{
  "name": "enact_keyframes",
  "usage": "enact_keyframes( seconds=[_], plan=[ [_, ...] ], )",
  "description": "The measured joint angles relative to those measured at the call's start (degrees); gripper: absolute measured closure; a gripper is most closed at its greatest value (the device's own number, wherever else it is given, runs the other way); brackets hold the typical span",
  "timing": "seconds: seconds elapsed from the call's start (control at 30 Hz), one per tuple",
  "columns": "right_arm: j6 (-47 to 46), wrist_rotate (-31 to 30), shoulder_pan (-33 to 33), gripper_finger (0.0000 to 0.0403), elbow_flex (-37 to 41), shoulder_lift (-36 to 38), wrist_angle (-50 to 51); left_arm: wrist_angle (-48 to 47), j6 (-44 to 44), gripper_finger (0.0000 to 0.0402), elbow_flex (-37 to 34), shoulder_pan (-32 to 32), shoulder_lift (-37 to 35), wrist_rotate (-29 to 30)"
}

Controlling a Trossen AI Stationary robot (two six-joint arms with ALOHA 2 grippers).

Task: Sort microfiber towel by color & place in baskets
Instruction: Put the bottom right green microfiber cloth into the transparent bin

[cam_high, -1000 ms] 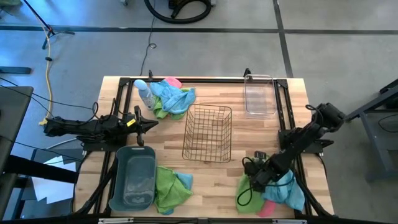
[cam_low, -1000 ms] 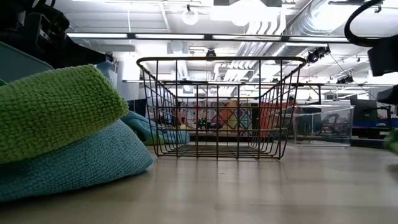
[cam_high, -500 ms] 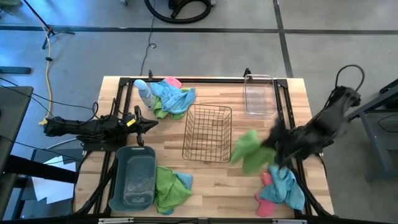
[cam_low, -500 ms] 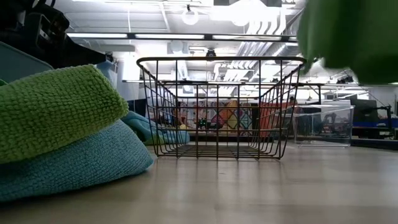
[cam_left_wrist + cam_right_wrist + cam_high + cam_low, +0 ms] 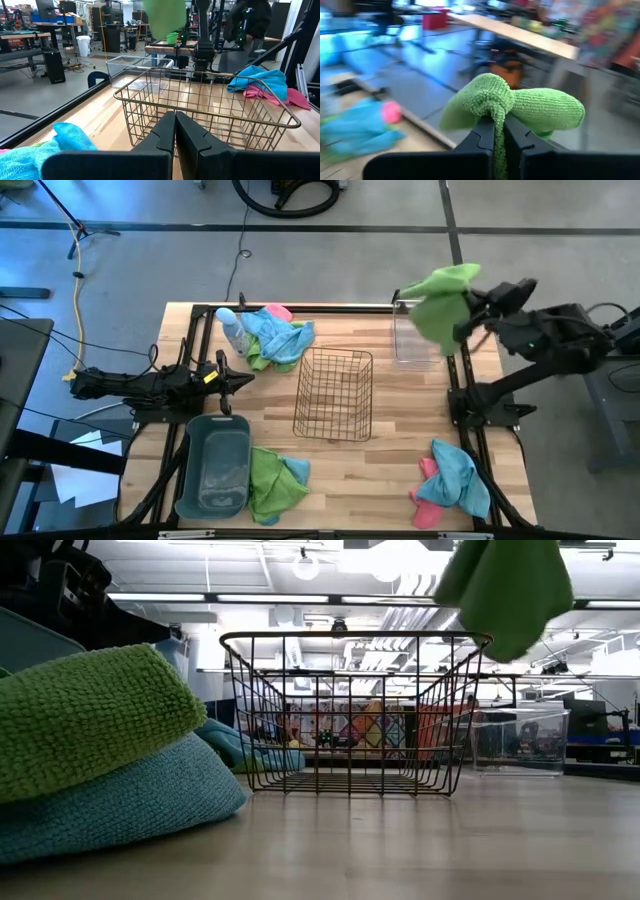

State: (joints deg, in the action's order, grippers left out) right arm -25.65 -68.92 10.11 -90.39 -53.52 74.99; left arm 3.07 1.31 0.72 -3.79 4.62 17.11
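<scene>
Overhead, the right gripper (image 5: 468,308) pinches a green towel (image 5: 438,302) above the clear bin (image 5: 417,345), hiding its rim; left gripper (image 5: 243,379), fingers together, waits beside the wire basket (image 5: 334,394)

Bright, even light falls from ceiling lamps (image 5: 305,565), which glare white in the low view. Shadows on the surface (image 5: 400,470) are faint and soft. From the right wrist, the room behind the green towel (image 5: 520,107) smears with motion blur. Low down, the nearest folded towels (image 5: 90,755) loom large and slightly soft.
</scene>
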Motion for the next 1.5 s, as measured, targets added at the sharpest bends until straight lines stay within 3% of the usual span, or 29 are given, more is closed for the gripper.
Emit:
enact_keyframes(
  seconds=[0.1, 0.23, 0.47, 0.67, 0.97, 1.1, 1.33, 1.5],
  plan=[
    [-2.18, 0.73, -6.66, 0.0402, 3.19, -0.01, -0.7, 0.0, -0.01, 0.0401, 0.0, 0.01, 0.0, 0.0],
    [0.53, 6.23, -15.38, 0.0402, 11.72, -0.58, -8.14, 0.01, -0.01, 0.0401, 0.01, 0.01, 0.0, 0.01],
    [18.7, 24.4, -35.15, 0.0403, 22.24, -0.11, -33.86, 0.02, 0.01, 0.0401, 0.01, 0.02, 0.0, -0.01],
    [19.36, 33.44, -47.53, 0.0403, 29.15, 0.49, -37.18, 0.02, 0.01, 0.0401, 0.01, 0.02, -0.02, 0.01],
    [22.05, 32.36, -51.07, 0.0403, 29.73, 1.45, -31.85, 0.0, -0.01, 0.0401, -0.01, 0.02, -0.02, 0.01],
    [21.14, 37.62, -51.39, 0.0403, 31.18, 0.14, -35.57, 0.01, -0.01, 0.0401, 0.0, 0.01, 0.0, 0.01],
    [18.58, 41.35, -51.95, 0.0403, 38.98, -2.75, -47.85, 0.01, -0.01, 0.0401, 0.0, 0.01, -0.01, 0.0],
    [16.67, 43.17, -54.18, 0.0403, 44.43, -1.26, -46.83, 0.0, -0.01, 0.0401, -0.01, 0.02, 0.0, 0.01]
  ],
)
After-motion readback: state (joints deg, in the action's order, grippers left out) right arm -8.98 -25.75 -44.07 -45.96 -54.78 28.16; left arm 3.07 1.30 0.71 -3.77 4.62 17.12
